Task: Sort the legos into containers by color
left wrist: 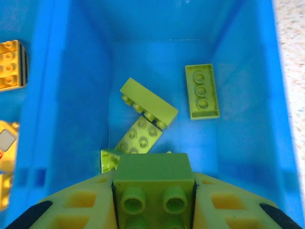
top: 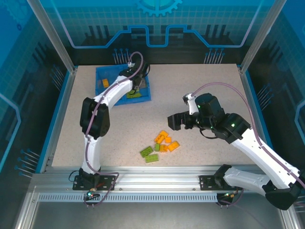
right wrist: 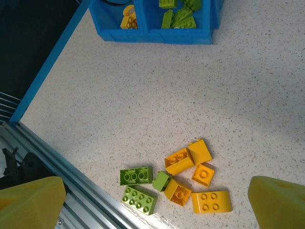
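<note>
While your left tool (left wrist: 153, 206) pinches a green brick (left wrist: 153, 175), the compartment (left wrist: 159, 62) holding greens lies straight below it — right tool (top: 172, 122) spread.

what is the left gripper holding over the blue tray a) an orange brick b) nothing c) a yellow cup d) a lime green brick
d: the left wrist view shows a lime green brick clamped in the left gripper, above other green bricks.
</note>
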